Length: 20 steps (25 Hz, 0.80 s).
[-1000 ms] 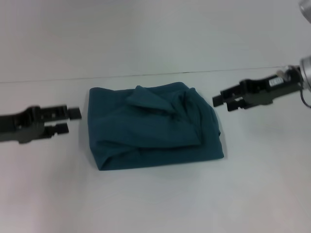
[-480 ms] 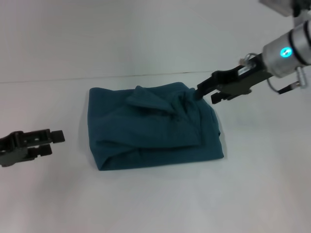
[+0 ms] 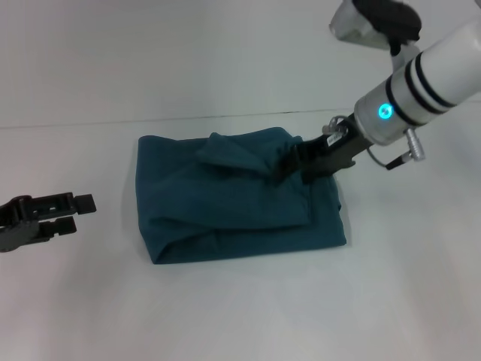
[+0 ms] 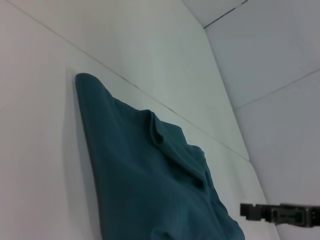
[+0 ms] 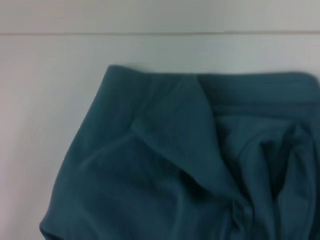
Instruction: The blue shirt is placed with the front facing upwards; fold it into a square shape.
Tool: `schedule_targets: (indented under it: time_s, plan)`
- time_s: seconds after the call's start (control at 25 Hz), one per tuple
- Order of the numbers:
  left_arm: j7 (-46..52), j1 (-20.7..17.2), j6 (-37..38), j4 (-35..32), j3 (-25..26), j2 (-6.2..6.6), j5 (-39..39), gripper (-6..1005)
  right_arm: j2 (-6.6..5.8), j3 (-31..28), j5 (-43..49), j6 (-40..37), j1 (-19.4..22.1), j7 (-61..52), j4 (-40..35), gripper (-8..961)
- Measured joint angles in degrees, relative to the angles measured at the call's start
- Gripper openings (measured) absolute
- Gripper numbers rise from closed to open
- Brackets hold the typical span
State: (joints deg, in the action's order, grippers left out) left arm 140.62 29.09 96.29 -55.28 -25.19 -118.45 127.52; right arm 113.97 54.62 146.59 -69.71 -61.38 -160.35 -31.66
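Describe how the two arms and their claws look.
The right arm is a white cylinder with two black bands, a glowing cyan light, a thin grey cable loop and a black claw. Of the left arm only a black, blocky claw with squared finger ends shows.

A plain white tabletop (image 3: 240,316) fills the head view from 3 o'clock round to 9 o'clock, matte and evenly lit, with only soft shadows. A thin dark seam (image 3: 150,120) crosses the picture from 9 o'clock toward 3 o'clock, above the centre. Past it, toward 12 o'clock, a pale grey-white surface (image 3: 188,53) continues, bare of any mark. The left wrist view shows white panels (image 4: 280,55) meeting at further thin dark lines toward 1 o'clock.
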Motion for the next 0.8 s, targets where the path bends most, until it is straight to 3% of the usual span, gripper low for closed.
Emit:
schedule_targets:
  time_s: [0.28, 0.8]
  plan:
    - [0.08, 0.12, -0.21, 0.04, 0.18, -0.04, -0.35, 752, 0.79, 0.47, 0.08, 1.04, 0.46, 0.03, 0.72, 626]
    - [0.02, 0.11, -0.81, 0.42, 0.23, -0.27, -0.43, 752, 2.76, 1.43, 0.0, 6.67, 1.12, 0.42, 3.53, 531]
